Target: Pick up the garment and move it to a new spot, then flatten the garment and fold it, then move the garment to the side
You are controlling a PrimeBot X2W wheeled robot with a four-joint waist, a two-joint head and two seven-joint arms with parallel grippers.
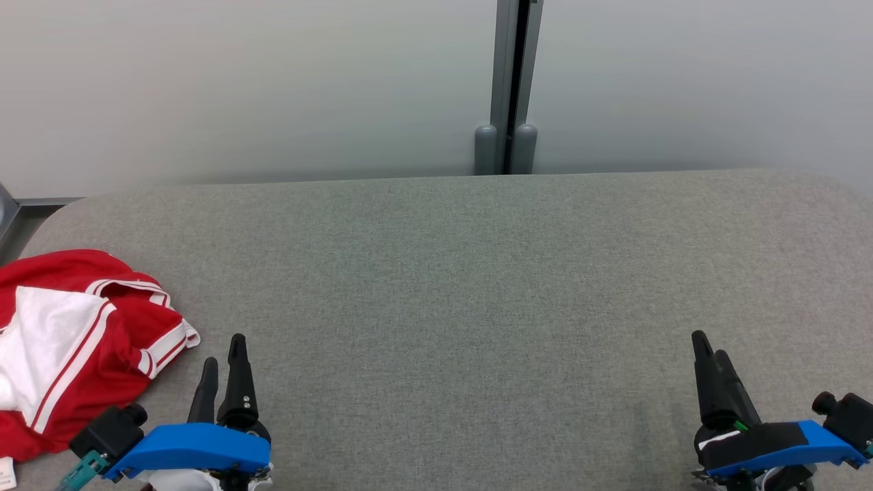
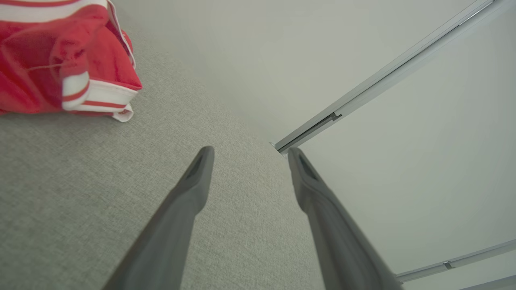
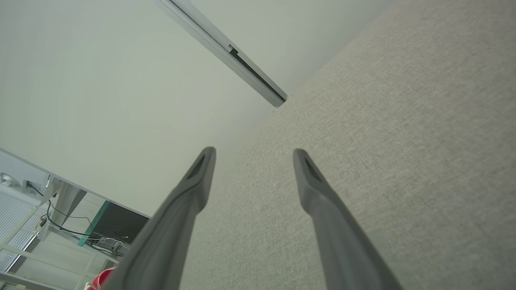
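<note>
Garment point(image 1: 75, 341): red cloth with a white panel and white stripes, crumpled in a heap on the counter point(image 1: 450, 286). It lies just to the outer left of the left tool point(image 1: 224, 350), not touching it. Part of it runs past the picture's edge, so its full extent, and whether it is a shirt or shorts, cannot be told.

Handling, judged: light, limp, not fragile. It will sag and trail from a single pinch, and thin knit may slip, so bite on a doubled edge. Best hold: the striped hem point(image 1: 167, 344), the part nearest the left tool's tips, with a second hold further along to lift evenly.

Left tool: jaws spread wide, nothing between them, over bare counter.

Right tool point(image 1: 709, 344): far across the counter, well apart from the garment. Jaws equally wide, holding nothing.
</note>
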